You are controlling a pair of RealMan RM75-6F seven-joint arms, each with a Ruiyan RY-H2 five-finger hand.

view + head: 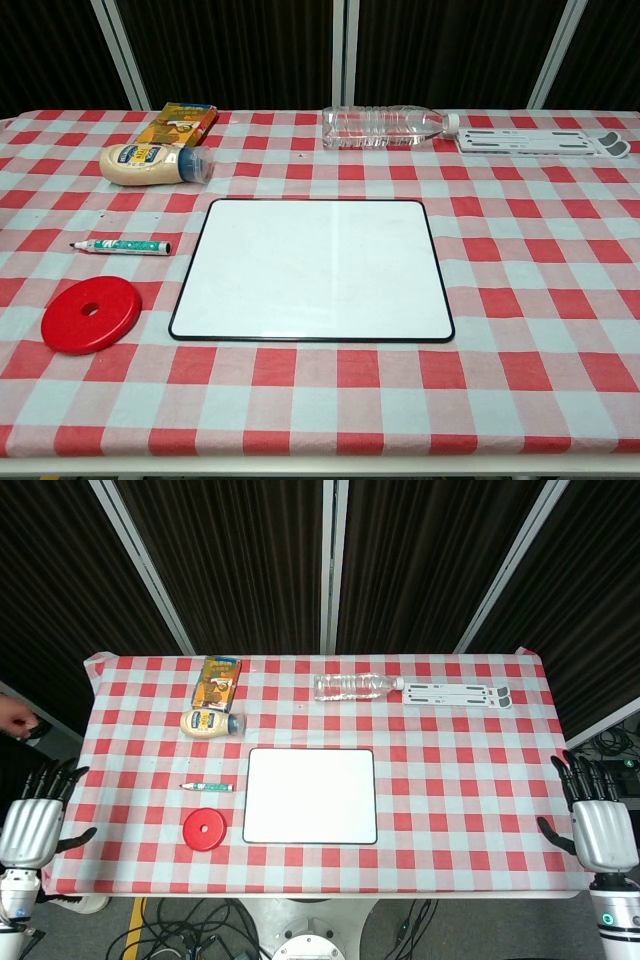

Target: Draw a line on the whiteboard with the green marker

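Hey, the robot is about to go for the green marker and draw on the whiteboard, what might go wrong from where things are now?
The green marker lies flat and thin on the cloth, so the left hand, open and off the table edge, may fumble the pickup. The red disc sits just in front of it and could get knocked on the approach. The whiteboard lies loose, so it might slide under the tip unless the right hand steadies it.

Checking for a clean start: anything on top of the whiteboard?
Nothing rests on the whiteboard; its surface is blank, no line yet. The green marker lies on the tablecloth to its left. What's under the board is covered.
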